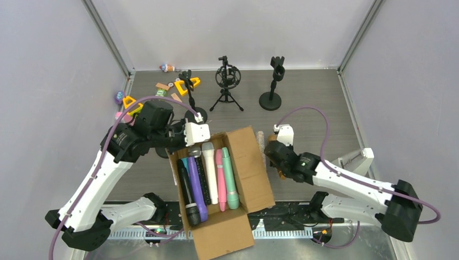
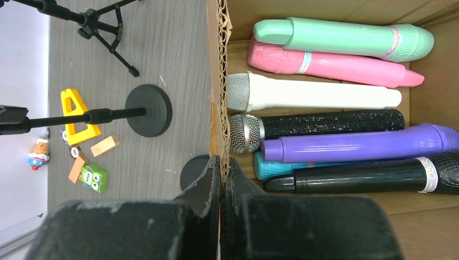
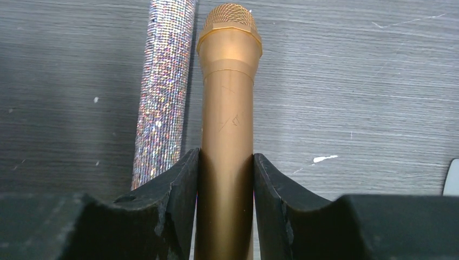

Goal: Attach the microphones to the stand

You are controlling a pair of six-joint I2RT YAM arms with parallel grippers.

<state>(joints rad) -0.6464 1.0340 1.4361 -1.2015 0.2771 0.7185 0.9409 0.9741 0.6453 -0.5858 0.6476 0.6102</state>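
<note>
The gold microphone (image 3: 227, 97) is a slim, smooth metallic stick with a stepped collar and a rounded head of fine mesh. Faint scratches mark its barrel. It is just to the right of the cardboard box (image 1: 254, 162), and the right fingers (image 3: 187, 179) press on its barrel from both sides, gripping it. Whether it rests on the worktop or is raised off it cannot be told.

Just beside it, on the side nearer the box, lies the silver-glitter microphone (image 3: 165, 81). Its barrel is coated in coarse sparkling grit, and it lies flat on the dark grey, wood-grained surface.

Seven more lie side by side inside the box:
- The mint green microphone (image 2: 346, 39) and the pink microphone (image 2: 335, 64) are matte plastic, each with a pale band.
- The white microphone (image 2: 325, 96) has a silver mesh head.
- The black-glitter microphone (image 2: 330, 123) also has a silver mesh head.
- The purple microphone (image 2: 357, 145) is glossy.
- The cyan microphone (image 2: 270, 169) is mostly hidden under its neighbours.
- The black microphone (image 2: 368, 177) is shiny, with a white band and a textured head.

The left fingers (image 2: 212, 176) are closed tight on the raw corrugated edge of the box's wall at its far left corner.

Beyond the box stand three black stands: a tripod stand (image 1: 227, 86) carrying a ring-shaped cradle, a round-base stand (image 1: 272, 81) topped by a clip, and a thin-rod stand (image 1: 190, 97) on a flat disc.
</note>
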